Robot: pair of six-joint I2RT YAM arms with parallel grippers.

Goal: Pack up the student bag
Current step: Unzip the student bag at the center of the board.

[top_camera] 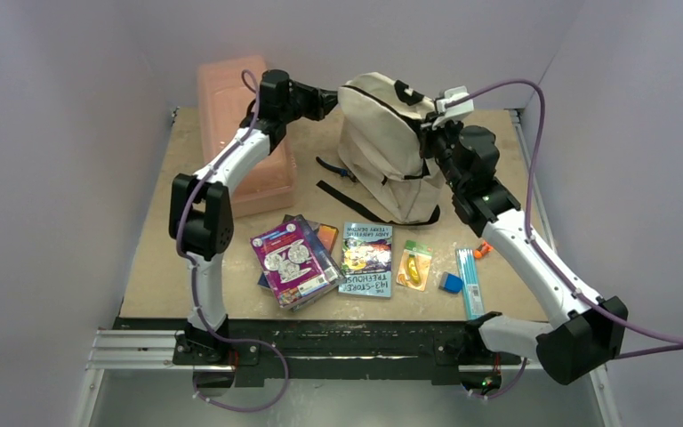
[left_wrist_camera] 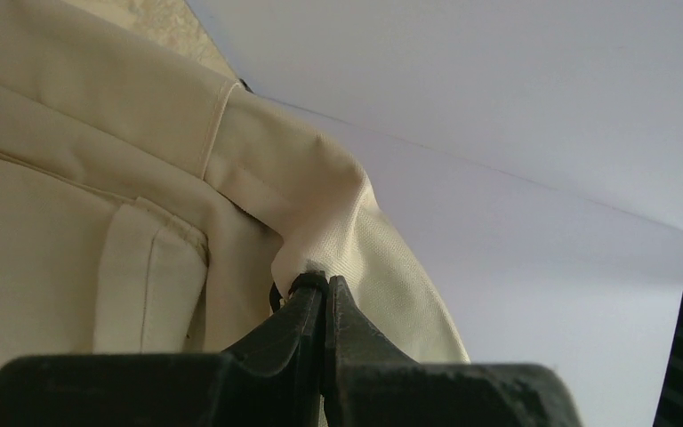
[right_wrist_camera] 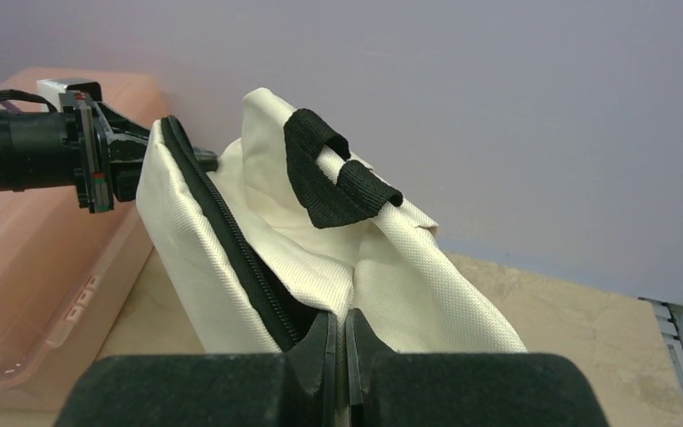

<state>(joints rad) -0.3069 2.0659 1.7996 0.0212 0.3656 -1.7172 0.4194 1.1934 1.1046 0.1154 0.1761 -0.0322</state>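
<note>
Holding the student bag (top_camera: 382, 156) upright between them, the left hand (left_wrist_camera: 324, 286) is pressed shut on a fold of its rim, the right hand (right_wrist_camera: 339, 322) pinching the opposite lip beside the zipper (right_wrist_camera: 222, 240). Done well, I judge, both draw apart evenly so the mouth gapes taut without tipping the bag.

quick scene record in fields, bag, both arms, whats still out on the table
bag: cream-beige fabric backpack with black straps, upright at far side of wooden table
left jaws: shut, pinching backpack fabric near its top
right jaws: shut on backpack edge by the black zipper
beside bag: pink rigid plastic box, to its left
unpacked: books, blue pen pack, small items, lying at the near side
</note>
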